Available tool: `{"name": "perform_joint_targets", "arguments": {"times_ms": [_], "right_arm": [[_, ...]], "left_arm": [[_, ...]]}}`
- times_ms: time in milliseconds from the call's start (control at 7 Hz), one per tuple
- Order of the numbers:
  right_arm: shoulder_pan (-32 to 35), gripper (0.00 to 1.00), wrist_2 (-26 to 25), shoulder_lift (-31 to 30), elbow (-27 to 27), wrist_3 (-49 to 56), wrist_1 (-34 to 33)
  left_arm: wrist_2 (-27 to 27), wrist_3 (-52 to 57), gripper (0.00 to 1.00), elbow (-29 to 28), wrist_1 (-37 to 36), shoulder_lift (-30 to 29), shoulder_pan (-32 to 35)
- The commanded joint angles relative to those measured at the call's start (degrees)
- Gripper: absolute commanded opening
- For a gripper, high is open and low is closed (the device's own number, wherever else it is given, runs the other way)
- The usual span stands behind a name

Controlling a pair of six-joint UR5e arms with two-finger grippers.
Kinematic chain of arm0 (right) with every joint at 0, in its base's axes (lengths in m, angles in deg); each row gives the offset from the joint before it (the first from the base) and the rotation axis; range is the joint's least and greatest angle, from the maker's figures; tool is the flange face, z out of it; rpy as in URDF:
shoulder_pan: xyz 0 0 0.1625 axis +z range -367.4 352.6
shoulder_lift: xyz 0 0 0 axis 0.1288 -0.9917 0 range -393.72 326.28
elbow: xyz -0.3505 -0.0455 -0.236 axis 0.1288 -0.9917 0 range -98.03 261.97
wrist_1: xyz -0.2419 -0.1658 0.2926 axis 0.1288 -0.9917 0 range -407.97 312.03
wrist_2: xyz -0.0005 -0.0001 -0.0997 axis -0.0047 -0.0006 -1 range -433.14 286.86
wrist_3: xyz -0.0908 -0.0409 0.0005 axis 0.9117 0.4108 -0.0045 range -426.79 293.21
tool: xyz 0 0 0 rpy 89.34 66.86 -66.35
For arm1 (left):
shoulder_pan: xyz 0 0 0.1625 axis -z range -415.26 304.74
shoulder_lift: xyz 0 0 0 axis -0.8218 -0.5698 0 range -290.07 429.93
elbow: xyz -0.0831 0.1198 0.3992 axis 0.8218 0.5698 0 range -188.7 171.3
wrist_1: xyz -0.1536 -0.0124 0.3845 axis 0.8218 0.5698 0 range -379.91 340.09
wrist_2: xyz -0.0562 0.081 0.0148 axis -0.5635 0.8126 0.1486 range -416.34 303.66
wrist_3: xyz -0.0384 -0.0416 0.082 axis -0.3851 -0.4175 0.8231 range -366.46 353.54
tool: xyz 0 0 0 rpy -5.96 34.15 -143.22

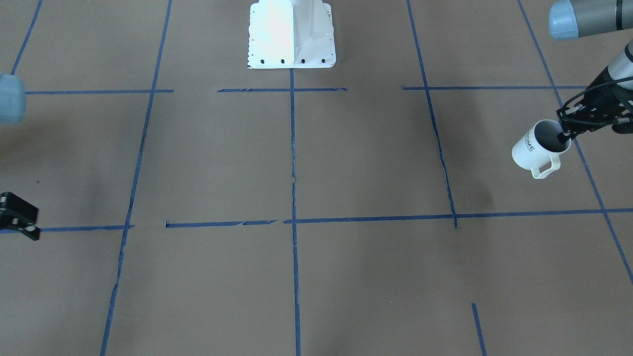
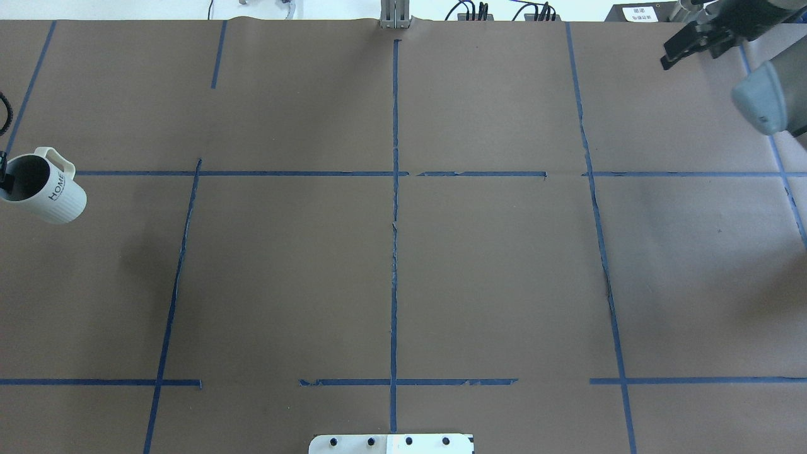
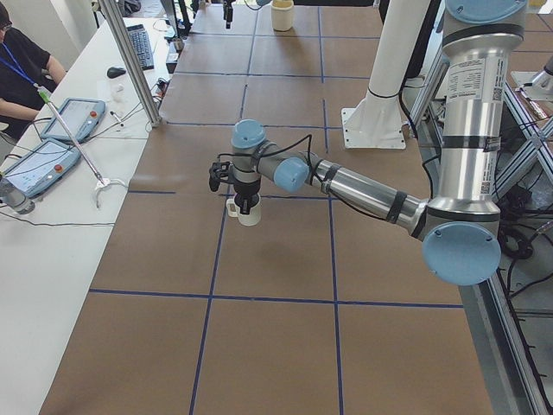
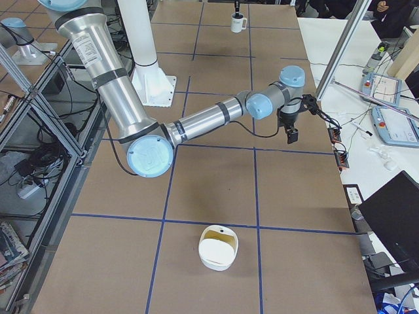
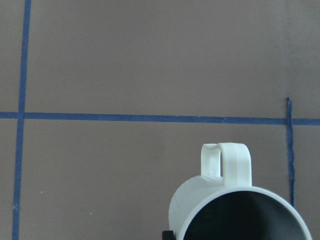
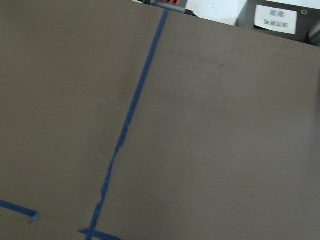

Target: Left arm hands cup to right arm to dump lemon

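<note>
**Table** (image 2: pixel 284 284): brown paper with a blue tape grid. Your whole hand-over runs across it.

**Left arm** (image 3: pixel 363 192): stretched out low toward its own end of the table.

**Right arm** (image 4: pixel 209 118): reaches to the opposite end, well apart from the left. You have a long crossing before the two meet, and any sway in the load would build over it.

**White tub** (image 4: pixel 218 247): on the table at the right arm's end, near that side camera. I take it as a likely dump target. If the cup tips short of it, the lemon rolls free on the paper.

**Cup** (image 1: pixel 531 148): white mug with "HOME" lettering, at the far left end. It hangs from the left gripper, mouth up and handle outward. Its shadow falls apart from it, so I judge it to be off the table.

**Left gripper** (image 1: pixel 566 135): clamped on the cup's rim, one finger inside and one outside. That is a thin pinch on a smooth wall, so a quick start or stop could let the cup swing or slip. Those fingers also take up part of the rim your right gripper may want.

**Right gripper** (image 2: pixel 678 50): holds nothing. You cannot tell from these views whether its jaws stand apart or together. If the left lets go before the right has closed on the cup, the cup drops.

**Lemon**: seen in no view. If it is in the cup, the dark inside hides it. Tilting the cup in transit would spill it early.
</note>
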Motion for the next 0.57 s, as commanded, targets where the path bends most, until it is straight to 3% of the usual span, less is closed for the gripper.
{"name": "perform_joint_targets", "arguments": {"times_ms": [0,429], "right_arm": [[8.1,1.0,6.9,-5.9,0.5,10.1,-2.0],[9.5,1.0,7.4,-12.2,5.1,10.5,-2.0]], "left_arm": [[3.0,-0.2,0.0,-2.7,3.8,1.3,-1.8],[3.7,-5.7,0.0,-6.8,10.0,1.2,-7.2]]}}
